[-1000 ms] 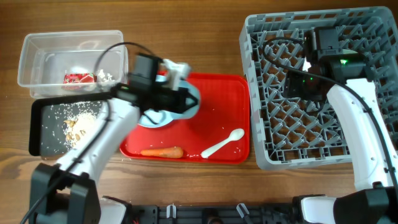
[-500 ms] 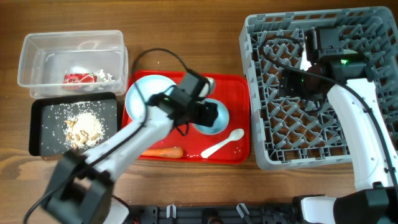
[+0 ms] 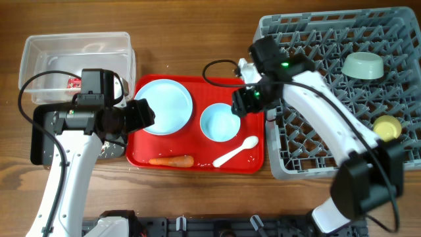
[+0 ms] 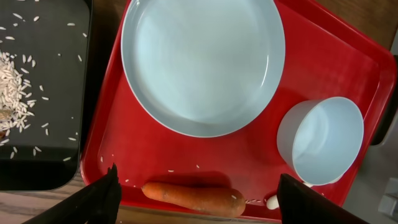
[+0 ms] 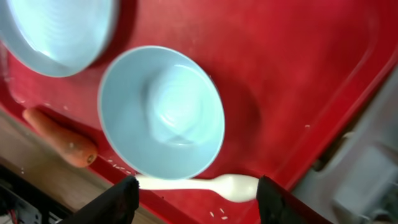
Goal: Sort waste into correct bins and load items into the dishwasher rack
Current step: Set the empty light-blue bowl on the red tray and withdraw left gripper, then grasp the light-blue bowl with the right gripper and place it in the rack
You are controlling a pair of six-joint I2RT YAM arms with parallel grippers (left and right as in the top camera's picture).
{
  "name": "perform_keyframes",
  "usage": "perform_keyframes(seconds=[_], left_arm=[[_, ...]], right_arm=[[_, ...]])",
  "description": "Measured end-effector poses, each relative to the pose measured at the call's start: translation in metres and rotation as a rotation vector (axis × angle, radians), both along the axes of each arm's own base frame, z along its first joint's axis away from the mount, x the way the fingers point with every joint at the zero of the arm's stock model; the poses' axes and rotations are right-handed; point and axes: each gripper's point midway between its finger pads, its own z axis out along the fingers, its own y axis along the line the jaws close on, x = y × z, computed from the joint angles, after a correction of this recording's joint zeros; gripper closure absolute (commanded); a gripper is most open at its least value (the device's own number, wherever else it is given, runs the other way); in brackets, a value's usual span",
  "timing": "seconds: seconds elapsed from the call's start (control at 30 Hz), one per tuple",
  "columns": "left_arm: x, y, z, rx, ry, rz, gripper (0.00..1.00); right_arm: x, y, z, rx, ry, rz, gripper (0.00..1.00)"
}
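Since half a second ago, the left arm has been drawn back from over the blue bowl (image 3: 220,123) to the counter's left side. The left gripper (image 3: 143,114) is now held above the left rim of the red tray (image 3: 197,145). The right arm has been swung off the rack (image 3: 296,158) at the right edge, and the right gripper (image 3: 242,104) is placed at the red tray's right rim, just beside the blue bowl. The mint bowl (image 3: 363,66) and cup (image 3: 387,125) are thereby uncovered in the rack. The plate (image 3: 163,105), blue bowl, carrot (image 3: 171,160) and spoon (image 3: 235,151) are left unmoved on the red tray at mid-counter. Both grippers are seen spread wide, with nothing pinched. The wrapper (image 3: 74,82) lies in the tub (image 3: 75,46) at the far-left corner, its print too small to be read. Scraps (image 4: 13,78) are strewn in the black tray (image 4: 43,149) at the left edge.
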Motion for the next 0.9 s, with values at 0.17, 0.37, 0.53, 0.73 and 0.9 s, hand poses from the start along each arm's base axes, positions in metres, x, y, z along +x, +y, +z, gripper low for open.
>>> perform_keyframes(seconds=[0.17, 0.37, 0.53, 0.73, 0.9], left_arm=[[0.000, 0.000, 0.000, 0.000, 0.000, 0.000, 0.19], [0.000, 0.000, 0.000, 0.000, 0.000, 0.000, 0.19], [0.000, 0.000, 0.000, 0.000, 0.000, 0.000, 0.19], [0.000, 0.000, 0.000, 0.000, 0.000, 0.000, 0.18], [0.001, 0.000, 0.000, 0.000, -0.003, 0.000, 0.18]], right_arm=[[-0.005, 0.003, -0.064, -0.073, 0.175, -0.052, 0.69], [-0.002, 0.005, -0.076, -0.078, 0.191, -0.079, 0.96], [0.000, 0.004, -0.070, -0.075, 0.168, -0.080, 0.96], [0.053, -0.050, 0.108, -0.138, -0.505, -0.234, 0.96], [0.081, -0.182, 0.217, -0.513, -0.939, -0.591, 0.96]])
